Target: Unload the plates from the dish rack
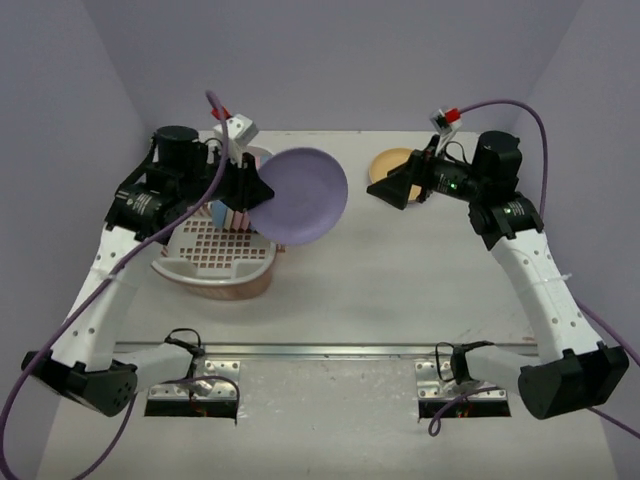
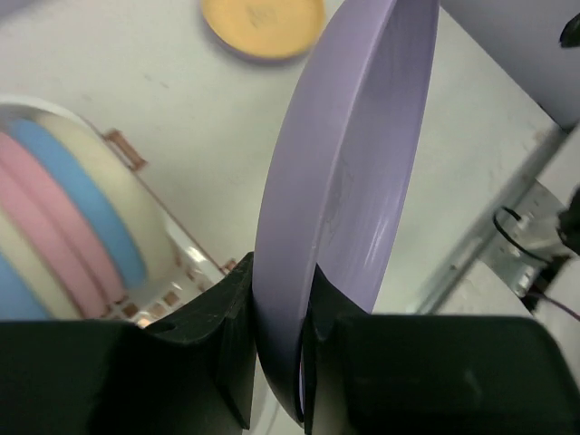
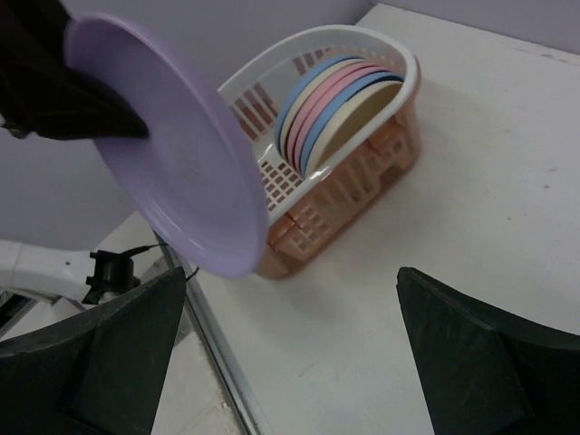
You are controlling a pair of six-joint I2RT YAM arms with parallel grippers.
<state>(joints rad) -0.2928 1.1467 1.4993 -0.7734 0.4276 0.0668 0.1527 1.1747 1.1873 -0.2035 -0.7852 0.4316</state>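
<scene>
My left gripper (image 1: 262,188) (image 2: 279,344) is shut on the rim of a lavender plate (image 1: 300,196) (image 2: 349,181) and holds it tilted in the air, to the right of the dish rack (image 1: 215,262); the plate also shows in the right wrist view (image 3: 172,149). The pink-and-white rack (image 3: 362,172) holds several upright plates (image 3: 331,104) in blue, pink and cream (image 2: 63,217). My right gripper (image 1: 392,190) (image 3: 290,353) is open and empty, above the table to the right of the lavender plate, facing it.
A yellow plate (image 1: 388,163) (image 2: 263,25) lies flat on the table at the back, behind my right gripper. A metal rail (image 1: 320,350) runs across the table's near edge in front of the arm bases.
</scene>
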